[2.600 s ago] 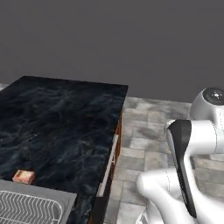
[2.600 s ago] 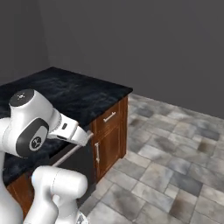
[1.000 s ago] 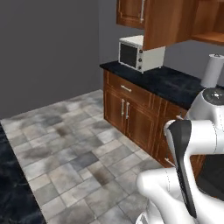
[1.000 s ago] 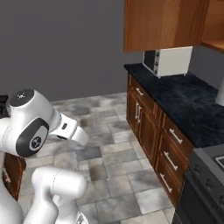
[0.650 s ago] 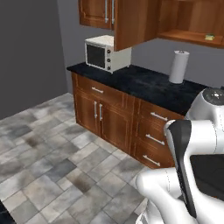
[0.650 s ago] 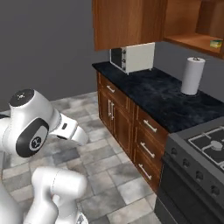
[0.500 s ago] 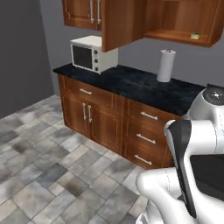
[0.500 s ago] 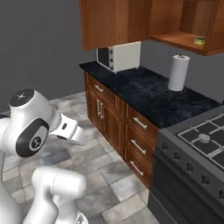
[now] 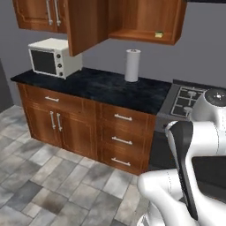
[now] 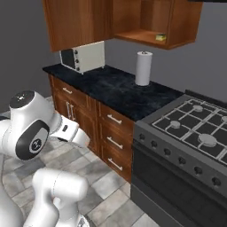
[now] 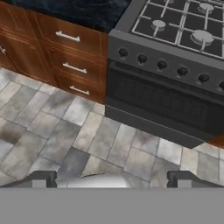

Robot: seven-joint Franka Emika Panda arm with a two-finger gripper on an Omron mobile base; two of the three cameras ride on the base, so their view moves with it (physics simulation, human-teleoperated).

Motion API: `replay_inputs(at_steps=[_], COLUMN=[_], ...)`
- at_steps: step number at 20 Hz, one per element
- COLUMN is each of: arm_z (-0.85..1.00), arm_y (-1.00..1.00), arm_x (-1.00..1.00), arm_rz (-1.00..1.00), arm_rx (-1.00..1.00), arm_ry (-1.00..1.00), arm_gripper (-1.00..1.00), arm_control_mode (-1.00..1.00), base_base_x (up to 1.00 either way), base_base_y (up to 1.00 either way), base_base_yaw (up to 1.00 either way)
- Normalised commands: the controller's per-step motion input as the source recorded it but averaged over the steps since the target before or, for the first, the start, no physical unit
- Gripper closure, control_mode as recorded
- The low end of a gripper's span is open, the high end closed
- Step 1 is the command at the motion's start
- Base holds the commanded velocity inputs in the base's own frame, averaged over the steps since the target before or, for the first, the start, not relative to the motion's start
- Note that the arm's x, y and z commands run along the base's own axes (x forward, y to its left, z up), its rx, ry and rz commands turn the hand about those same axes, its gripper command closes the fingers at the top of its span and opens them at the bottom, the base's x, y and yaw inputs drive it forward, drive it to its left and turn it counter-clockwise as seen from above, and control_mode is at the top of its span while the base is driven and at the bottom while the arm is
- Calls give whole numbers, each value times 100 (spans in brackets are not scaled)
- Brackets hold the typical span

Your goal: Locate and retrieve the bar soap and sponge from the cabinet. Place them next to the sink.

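Jaws wide above floor in front of stove

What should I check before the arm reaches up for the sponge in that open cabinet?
1. Cabinet door open: ok.
2. Sponge seen on the shelf edge: ok.
3. Bar soap still in the cabinet: no.
4. Gripper open and empty: ok, fingertips wide apart over bare floor.
5. Paper towel roll below the shelf clear of the reach path: cannot tell.
6. Hand aimed at the shelf: not ok, it faces the stove front and floor.
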Motion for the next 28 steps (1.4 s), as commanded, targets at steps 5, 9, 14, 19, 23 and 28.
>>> replay_inputs(at_steps=[5,9,14,19,23,28], arm_z=[0,0,0,0,0,0], arm_y=[0,0,0,0,0,0], arm_x=[0,0,0,0,0,0], arm_rz=[0,0,0,0,0,0], arm_rx=[0,0,0,0,0,0], arm_ry=[0,0,0,0,0,0], arm_gripper=[-100,-100,-100,-100,-100,-100], arm_control_mode=[100,100,100,100,100,100], base_base_x=[21,41,62,73,45,35], base_base_y=[0,13,30,26,-11,-16], base_base_yaw=[-39,-26,-1,0,-8,-22])
